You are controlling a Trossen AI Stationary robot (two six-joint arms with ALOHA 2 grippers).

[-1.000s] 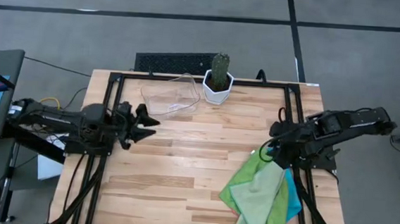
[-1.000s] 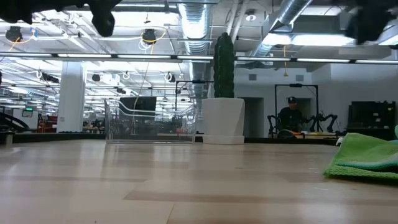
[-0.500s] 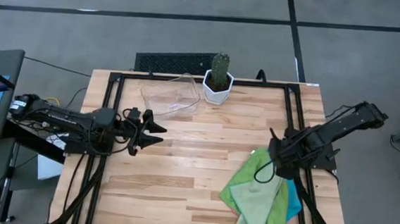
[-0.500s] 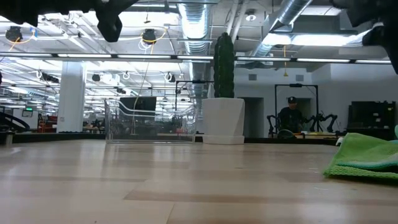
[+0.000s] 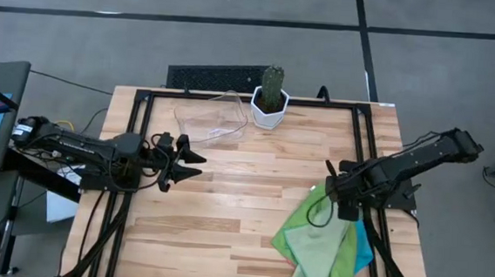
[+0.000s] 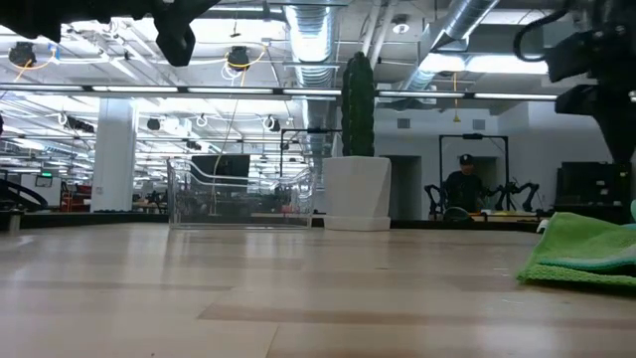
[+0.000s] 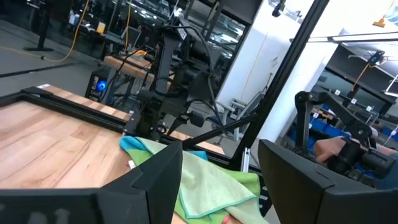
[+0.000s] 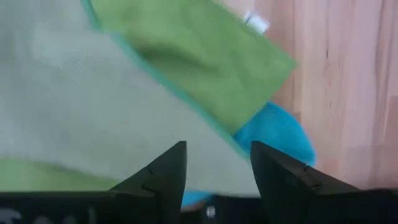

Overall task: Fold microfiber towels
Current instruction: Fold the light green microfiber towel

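Hovering open-fingered and empty-handed, right gripper (image 5: 329, 197) directly above far corner of towels (image 5: 323, 247), heaped at table's (image 5: 225, 215) near right edge. Left gripper (image 5: 189, 161), half open, holding nothing, well apart across the wood.

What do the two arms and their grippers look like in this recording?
Both arms are black, jointed, with looping black cables. The left gripper ends in two pointed black fingers, wedge-shaped close up. The right gripper has matching dark angular fingers. No markings are legible.
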